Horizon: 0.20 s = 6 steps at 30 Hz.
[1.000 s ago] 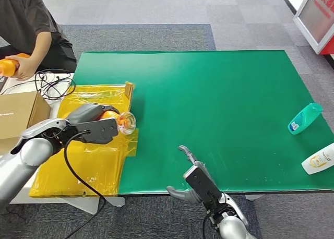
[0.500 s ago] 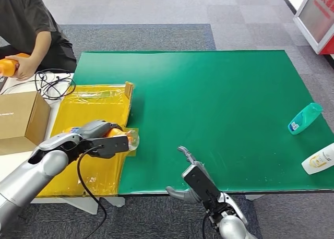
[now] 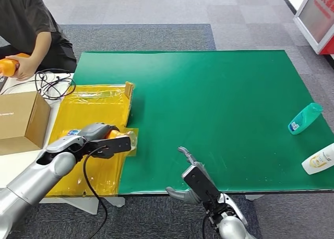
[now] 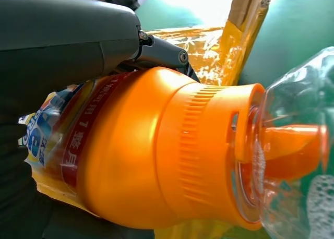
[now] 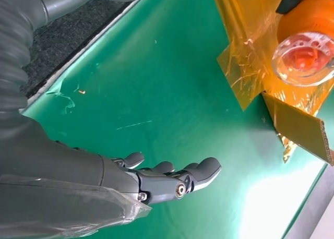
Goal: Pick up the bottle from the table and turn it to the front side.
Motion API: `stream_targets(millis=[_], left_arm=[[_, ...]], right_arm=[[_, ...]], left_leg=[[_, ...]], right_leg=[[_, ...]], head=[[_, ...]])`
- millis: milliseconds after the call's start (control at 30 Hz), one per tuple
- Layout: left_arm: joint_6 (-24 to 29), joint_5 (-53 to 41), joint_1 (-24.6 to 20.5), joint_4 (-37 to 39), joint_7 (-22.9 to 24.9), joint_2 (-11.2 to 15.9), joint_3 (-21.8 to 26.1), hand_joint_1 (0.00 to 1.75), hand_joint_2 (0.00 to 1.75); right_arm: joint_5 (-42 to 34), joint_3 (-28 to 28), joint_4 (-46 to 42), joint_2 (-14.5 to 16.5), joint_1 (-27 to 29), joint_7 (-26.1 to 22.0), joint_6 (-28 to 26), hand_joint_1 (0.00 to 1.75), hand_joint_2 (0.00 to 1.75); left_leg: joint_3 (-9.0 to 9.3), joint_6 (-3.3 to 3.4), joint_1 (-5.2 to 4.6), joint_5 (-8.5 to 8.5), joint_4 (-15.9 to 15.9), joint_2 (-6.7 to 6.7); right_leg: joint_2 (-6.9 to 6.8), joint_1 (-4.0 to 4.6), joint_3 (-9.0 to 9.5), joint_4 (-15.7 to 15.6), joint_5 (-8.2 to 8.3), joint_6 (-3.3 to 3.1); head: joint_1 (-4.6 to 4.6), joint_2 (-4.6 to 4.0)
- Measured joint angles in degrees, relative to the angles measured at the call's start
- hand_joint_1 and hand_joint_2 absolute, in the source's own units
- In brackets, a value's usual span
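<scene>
Glossy orange plastic bottle (image 4: 157,155), clear glossy cap (image 4: 299,145); crinkled shiny yellow film (image 3: 90,106); matt green tabletop (image 3: 221,98).

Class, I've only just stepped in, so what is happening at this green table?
The robot's left hand grips an orange bottle with a clear cap, held on its side over the yellow film-wrapped tray at the edge of the green table. Its right hand is open, holding nothing, at the table's near edge. A teal bottle and a white bottle lie at the far right. A person sits nearby, holding another orange object.
</scene>
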Motion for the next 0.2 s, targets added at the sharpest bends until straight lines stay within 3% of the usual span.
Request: stream_targets(millis=[33, 133, 167, 200], left_arm=[[0.5, -0.4, 0.0, 0.6, 0.0, -0.3, 0.1, 1.40, 1.75], [1.6, -1.5, -0.2, 2.5, 0.0, -1.3, 0.8, 0.16, 1.75], [1.9, -1.8, -0.3, 3.0, 0.0, -1.7, 1.2, 0.00, 1.75], [2.0, -2.0, -0.3, 3.3, 0.0, -1.8, 1.4, 0.00, 1.75]], right_arm=[[0.0, 0.0, 0.0, 0.0, 0.1, 0.0, 0.0, 0.00, 1.75], [0.1, 0.0, 0.0, 0.0, 0.4, -0.1, -0.2, 0.00, 1.75], [0.2, 0.0, 0.0, 0.0, 0.6, -0.2, -0.2, 0.00, 1.75], [0.2, 0.0, 0.0, 0.0, 0.6, -0.2, -0.2, 0.00, 1.75]], left_leg=[[0.00, 0.00, 0.00, 0.00, 0.0, 0.00], [0.00, 0.00, 0.00, 0.00, 0.0, 0.00], [0.00, 0.00, 0.00, 0.00, 0.0, 0.00], [0.00, 0.00, 0.00, 0.00, 0.0, 0.00]], right_leg=[[0.00, 0.00, 0.00, 0.0, 0.00, 0.00], [0.00, 0.00, 0.00, 0.0, 0.00, 0.00], [0.00, 0.00, 0.00, 0.0, 0.00, 0.00], [0.00, 0.00, 0.00, 0.0, 0.00, 0.00]], head=[[0.00, 0.00], [-0.01, 0.00], [-0.01, 0.00], [-0.01, 0.00]])
